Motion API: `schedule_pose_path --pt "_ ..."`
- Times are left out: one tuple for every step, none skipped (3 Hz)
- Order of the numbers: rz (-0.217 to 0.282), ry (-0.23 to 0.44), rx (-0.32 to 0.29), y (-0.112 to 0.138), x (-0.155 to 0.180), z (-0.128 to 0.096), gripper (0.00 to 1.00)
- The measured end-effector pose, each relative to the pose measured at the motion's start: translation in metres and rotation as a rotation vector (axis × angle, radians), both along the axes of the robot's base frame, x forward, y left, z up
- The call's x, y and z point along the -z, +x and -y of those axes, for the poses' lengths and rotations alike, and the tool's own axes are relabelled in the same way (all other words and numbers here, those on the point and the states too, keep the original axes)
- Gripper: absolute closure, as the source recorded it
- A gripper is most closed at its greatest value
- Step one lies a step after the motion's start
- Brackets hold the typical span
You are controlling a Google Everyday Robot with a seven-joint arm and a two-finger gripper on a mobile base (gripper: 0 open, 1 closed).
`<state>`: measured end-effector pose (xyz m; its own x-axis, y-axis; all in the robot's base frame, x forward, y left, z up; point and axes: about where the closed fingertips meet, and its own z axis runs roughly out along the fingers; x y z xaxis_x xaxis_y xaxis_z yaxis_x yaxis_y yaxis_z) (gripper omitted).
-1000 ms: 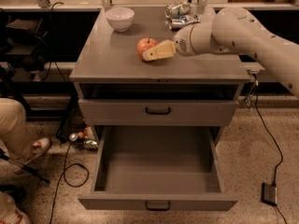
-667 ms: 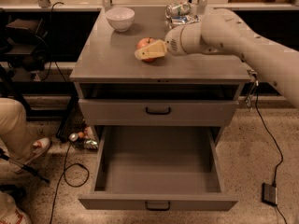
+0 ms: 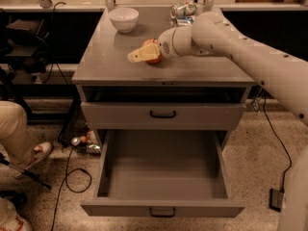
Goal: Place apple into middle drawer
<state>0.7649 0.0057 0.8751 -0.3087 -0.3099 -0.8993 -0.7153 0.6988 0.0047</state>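
Observation:
The red-orange apple [image 3: 155,55] sits on the grey cabinet top [image 3: 110,57], near the middle. My gripper [image 3: 138,56] reaches in from the right at tabletop height and covers the apple's front and left side, so only part of the apple shows. The middle drawer [image 3: 163,177], the lower of the two, is pulled wide open below, and its inside shows nothing in it. Its black handle [image 3: 162,211] is at the front. The upper drawer [image 3: 162,114] is closed.
A white bowl [image 3: 123,18] stands at the back left of the top and a crushed can [image 3: 183,9] at the back right. A person's legs and shoes [image 3: 19,143] are at the left. Cables and small litter [image 3: 84,143] lie on the floor.
My gripper has moved left along the tabletop and now lies over the apple. The apple has stayed in about the same place. The drawers have not moved.

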Motion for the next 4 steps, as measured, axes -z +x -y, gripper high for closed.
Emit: schedule_pose_path --pt "-0.007 0.004 -0.003 0.004 0.006 -0.006 0.19" --pt "-0.021 0.013 -0.003 0.003 0.015 -0.007 0.50" --pt "-0.029 0.018 -0.002 0.001 0.019 -0.007 0.74" --pt "-0.021 0.019 -0.007 -0.012 0.012 0.009 0.96"
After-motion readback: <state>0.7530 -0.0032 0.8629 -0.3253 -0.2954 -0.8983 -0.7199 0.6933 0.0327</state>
